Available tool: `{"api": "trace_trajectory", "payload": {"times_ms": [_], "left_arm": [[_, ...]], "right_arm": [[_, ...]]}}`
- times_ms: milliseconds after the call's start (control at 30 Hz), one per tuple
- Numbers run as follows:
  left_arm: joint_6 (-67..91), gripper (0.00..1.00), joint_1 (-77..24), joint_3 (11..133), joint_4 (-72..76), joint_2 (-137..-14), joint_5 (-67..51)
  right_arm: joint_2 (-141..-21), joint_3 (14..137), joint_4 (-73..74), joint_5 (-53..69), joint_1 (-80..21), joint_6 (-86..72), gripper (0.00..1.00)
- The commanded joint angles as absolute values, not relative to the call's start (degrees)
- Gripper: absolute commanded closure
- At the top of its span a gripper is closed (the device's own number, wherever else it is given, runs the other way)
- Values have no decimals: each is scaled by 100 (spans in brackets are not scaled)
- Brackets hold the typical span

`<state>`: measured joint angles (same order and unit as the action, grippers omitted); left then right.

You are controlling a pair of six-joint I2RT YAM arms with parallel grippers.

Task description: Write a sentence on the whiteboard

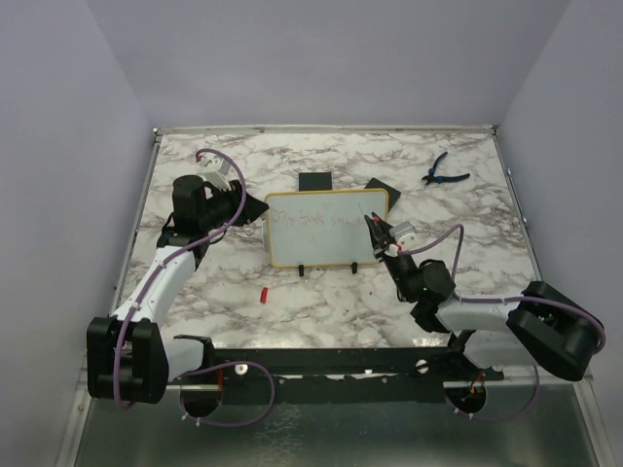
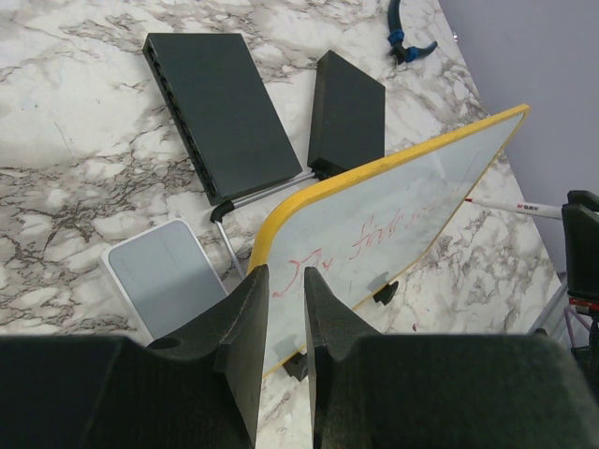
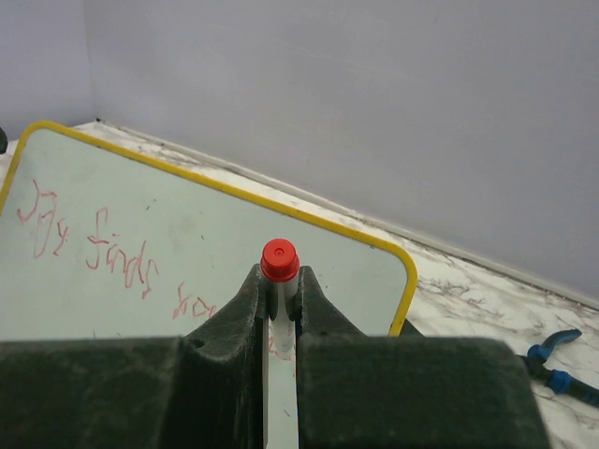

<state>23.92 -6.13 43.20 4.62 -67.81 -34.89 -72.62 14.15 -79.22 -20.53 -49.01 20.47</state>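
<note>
Mid-worktop [image 1: 214, 311], nearer the far edge: whiteboard [image 1: 326, 243] stands on its feet, face twd the arms, long axis left-right. Left jaws are part open beside its left frame edge. Sentence [image 1: 313, 222] runs along the upper part, ending by the right jaws, which grip a red-ended marker [image 3: 279, 262]. Bare white lies further right & below. Right arm is nearer, so next strokes prob go rightward.
</note>
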Motion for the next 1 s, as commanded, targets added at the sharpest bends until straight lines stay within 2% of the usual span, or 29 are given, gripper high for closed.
{"api": "trace_trajectory", "payload": {"times_ms": [0,967], "left_arm": [[2298,77,-650,4254,534,-6698,-3496],[2294,77,-643,4245,534,-6693,-3507]], "right_arm": [[-7464,1433,-8233,-2314,-4894,2142,99],[-7929,1627,-8722,-2378,-4792,2441,99]]}}
